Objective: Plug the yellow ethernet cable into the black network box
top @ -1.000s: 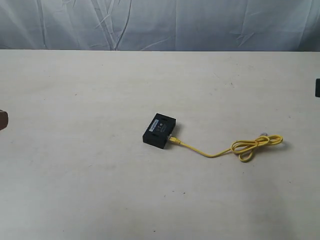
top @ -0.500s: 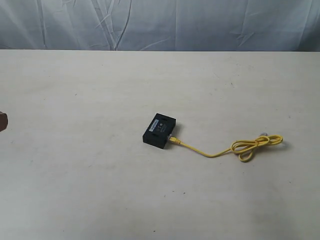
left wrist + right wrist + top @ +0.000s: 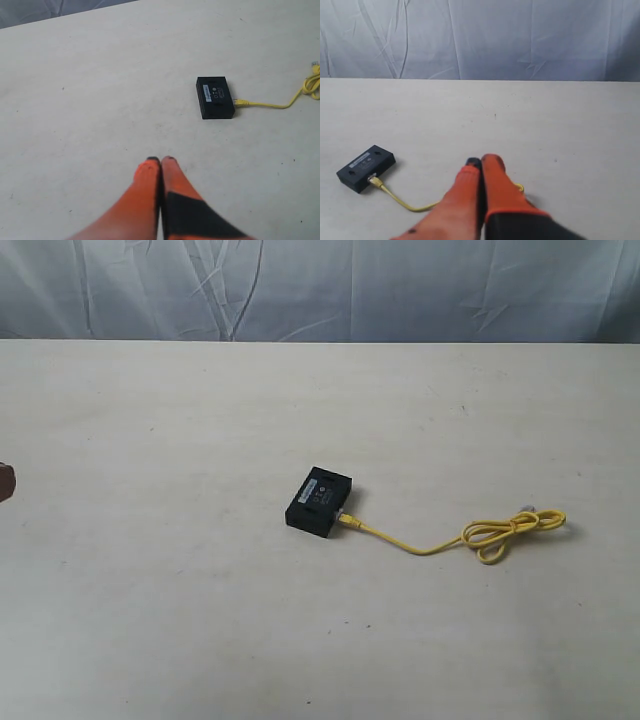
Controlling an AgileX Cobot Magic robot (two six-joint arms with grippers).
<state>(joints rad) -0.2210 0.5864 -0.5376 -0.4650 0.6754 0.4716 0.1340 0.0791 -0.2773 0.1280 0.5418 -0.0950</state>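
Observation:
The black network box (image 3: 320,502) lies flat near the table's middle, with a small white label on top. The yellow ethernet cable (image 3: 430,545) has one plug (image 3: 345,520) sitting in the box's side. It runs right to a loose loop (image 3: 510,530), where the other plug rests on the table. My left gripper (image 3: 160,160) is shut on nothing, well short of the box (image 3: 215,97); only a brown sliver (image 3: 5,482) of it shows at the exterior view's left edge. My right gripper (image 3: 481,161) is shut and empty, above the cable (image 3: 405,202), with the box (image 3: 366,168) off to its side.
A pale table (image 3: 200,620) carries everything. A wrinkled grey-blue cloth backdrop (image 3: 400,290) hangs behind its far edge.
The dark bit of the right arm at the exterior view's right edge has left the frame. The box and the cable have not moved.

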